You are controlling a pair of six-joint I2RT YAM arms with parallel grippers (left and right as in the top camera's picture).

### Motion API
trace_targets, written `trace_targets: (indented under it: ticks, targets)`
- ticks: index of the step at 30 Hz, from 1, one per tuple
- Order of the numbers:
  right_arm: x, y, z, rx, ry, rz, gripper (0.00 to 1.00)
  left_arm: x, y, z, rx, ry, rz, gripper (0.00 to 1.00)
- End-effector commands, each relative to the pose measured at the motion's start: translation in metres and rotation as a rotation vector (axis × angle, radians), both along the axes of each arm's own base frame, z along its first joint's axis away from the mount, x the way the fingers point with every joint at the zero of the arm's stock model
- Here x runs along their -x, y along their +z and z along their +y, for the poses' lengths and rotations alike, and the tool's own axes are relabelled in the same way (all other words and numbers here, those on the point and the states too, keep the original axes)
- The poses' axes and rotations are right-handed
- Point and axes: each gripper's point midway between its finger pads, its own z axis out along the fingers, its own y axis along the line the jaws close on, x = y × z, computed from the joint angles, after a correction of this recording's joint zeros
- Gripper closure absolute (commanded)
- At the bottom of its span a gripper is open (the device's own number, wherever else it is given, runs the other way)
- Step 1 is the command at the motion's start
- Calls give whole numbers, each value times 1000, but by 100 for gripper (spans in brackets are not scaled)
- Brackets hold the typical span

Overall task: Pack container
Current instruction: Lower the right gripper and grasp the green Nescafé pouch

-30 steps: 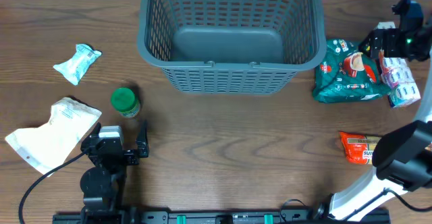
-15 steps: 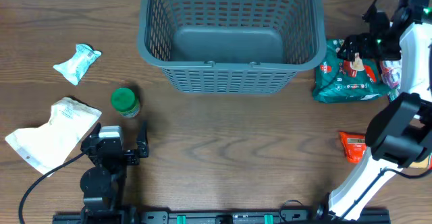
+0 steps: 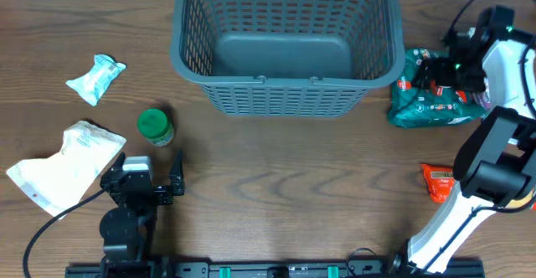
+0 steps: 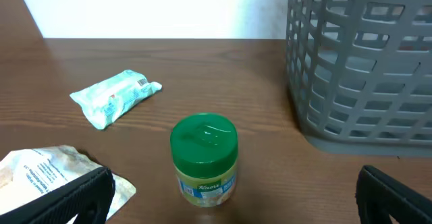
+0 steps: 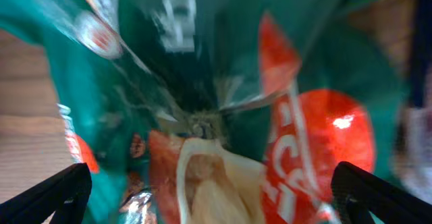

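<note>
Open lane across the middle of the table (image 3: 276, 186), clutter at both ends.
From table centre, seen overhead: the container (image 3: 285, 80) walls off 12 o'clock (its open top is free); a green-lidded jar (image 3: 155, 127), white pouch (image 3: 67, 162) and pale blue packet (image 3: 96, 77) crowd 9 to 10; a green bag (image 3: 423, 102) and a red packet (image 3: 437, 182) sit either side of 3.

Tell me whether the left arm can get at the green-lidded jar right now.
Probably yes: the jar stands upright on bare table just ahead of the open left gripper, with nothing between them.

The only legible word is "Knorr", on the green-lidded jar (image 4: 204, 158).
</note>
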Motion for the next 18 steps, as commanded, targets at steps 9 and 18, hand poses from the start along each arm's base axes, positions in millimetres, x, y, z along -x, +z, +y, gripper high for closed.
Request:
trace_targets:
  ticks: [9,18]
  targets:
    - [9,-19,10,-35,-13,30,1,0,-11,2,7,12,23,1]
    - [4,-17,19,-86,-4,5,1,0,-11,2,7,12,23,1]
